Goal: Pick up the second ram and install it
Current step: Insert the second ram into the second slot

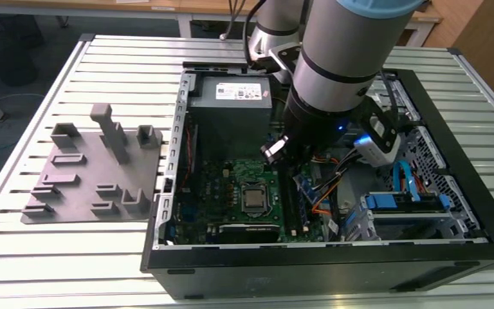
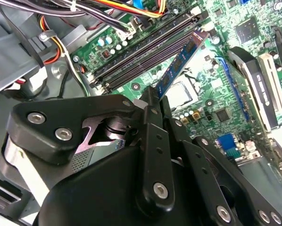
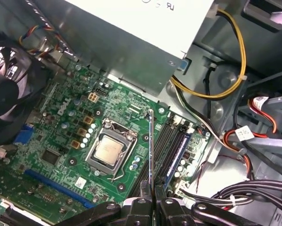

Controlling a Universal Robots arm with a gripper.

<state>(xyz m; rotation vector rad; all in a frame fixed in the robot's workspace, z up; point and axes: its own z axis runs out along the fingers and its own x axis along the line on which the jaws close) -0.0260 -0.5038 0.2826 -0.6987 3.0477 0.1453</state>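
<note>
The second ram is a thin dark blue board, and my gripper is shut on one end of it. In the first wrist view the ram shows edge-on as a thin line running out from my gripper. It hangs above the green motherboard, between the processor socket and the long black memory sockets, and touches neither. A blue stick stands in one of those sockets. In the exterior view my gripper is low inside the open computer case.
A grey moulded tray with upright posts lies on the slatted table at the exterior view's left. The power supply, cable bundles, a black fan and a drive cage crowd the case around the motherboard.
</note>
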